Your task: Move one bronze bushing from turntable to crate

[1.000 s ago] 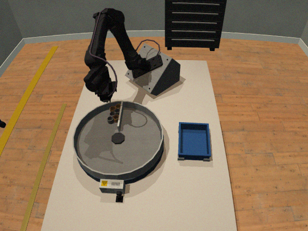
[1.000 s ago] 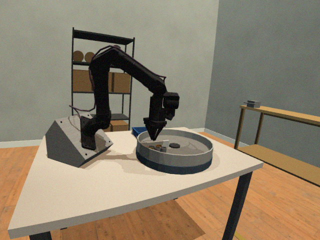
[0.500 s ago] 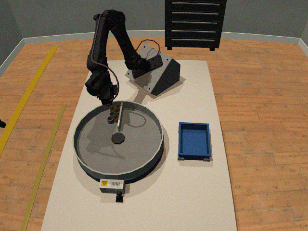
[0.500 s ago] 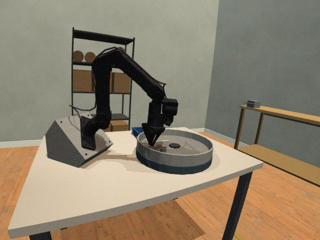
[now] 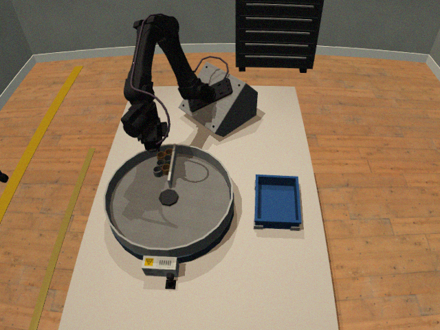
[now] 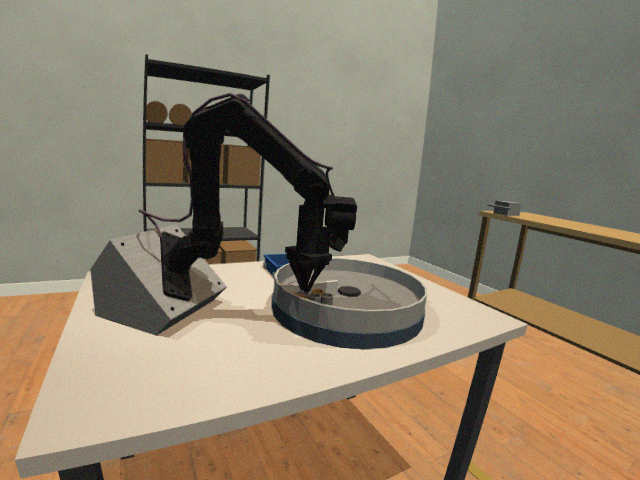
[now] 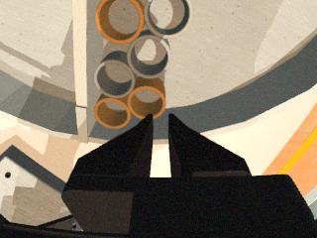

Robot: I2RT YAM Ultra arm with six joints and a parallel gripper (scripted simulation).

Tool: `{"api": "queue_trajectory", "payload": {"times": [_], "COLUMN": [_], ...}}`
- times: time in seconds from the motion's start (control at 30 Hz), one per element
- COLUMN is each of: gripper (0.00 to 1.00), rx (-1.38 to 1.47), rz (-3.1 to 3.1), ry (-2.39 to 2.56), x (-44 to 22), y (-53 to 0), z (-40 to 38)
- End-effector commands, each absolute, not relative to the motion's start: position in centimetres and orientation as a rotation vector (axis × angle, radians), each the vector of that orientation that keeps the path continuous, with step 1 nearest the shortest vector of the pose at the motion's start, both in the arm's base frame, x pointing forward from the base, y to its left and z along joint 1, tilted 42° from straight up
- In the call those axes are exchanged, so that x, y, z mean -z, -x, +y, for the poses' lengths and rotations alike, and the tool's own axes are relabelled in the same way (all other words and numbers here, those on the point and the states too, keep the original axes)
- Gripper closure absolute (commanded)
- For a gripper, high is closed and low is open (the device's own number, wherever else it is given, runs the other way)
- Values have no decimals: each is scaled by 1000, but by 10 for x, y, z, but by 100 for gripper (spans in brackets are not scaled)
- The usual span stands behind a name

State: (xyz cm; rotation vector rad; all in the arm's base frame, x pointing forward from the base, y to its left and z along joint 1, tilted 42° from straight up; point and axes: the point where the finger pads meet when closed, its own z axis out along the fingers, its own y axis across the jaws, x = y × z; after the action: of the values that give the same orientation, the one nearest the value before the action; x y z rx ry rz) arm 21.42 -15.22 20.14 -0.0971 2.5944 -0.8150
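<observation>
A cluster of several short bushings (image 5: pixel 163 161) (image 6: pixel 314 296) stands at the far edge of the round grey turntable (image 5: pixel 111 216) (image 6: pixel 361 316), beside a white divider bar (image 5: pixel 172 166). In the wrist view three are bronze, among them one (image 7: pixel 119 16) at the top left and two (image 7: pixel 113 111) (image 7: pixel 147 98) nearest the fingers. The others (image 7: pixel 168 11) (image 7: pixel 149 55) are grey. My gripper (image 5: pixel 152 146) (image 6: pixel 306 287) (image 7: pixel 160 121) hangs just above the turntable's far rim, close to the nearest bronze bushings. Its fingers stand close together with nothing between them. The blue crate (image 5: pixel 260 199) (image 6: pixel 269 259) is empty, to the right of the turntable.
A dark octagonal hub (image 5: pixel 168 196) sits at the turntable's centre. The arm's grey wedge base (image 5: pixel 231 106) stands behind the turntable. A control box (image 5: pixel 159 263) sits at the turntable's front. A black drawer cabinet (image 5: pixel 277 31) stands beyond the table.
</observation>
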Motion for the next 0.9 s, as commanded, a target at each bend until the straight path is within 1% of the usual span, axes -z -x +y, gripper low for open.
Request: {"api": "queue_trajectory", "payload": {"times": [0.0,0.87], "gripper": [87,87], "rx": [814,808], "rz": [2558,2577], "ry": [99,103], "x": [-211,-209], "y": [-216,-221], "z": [-151,-154]}}
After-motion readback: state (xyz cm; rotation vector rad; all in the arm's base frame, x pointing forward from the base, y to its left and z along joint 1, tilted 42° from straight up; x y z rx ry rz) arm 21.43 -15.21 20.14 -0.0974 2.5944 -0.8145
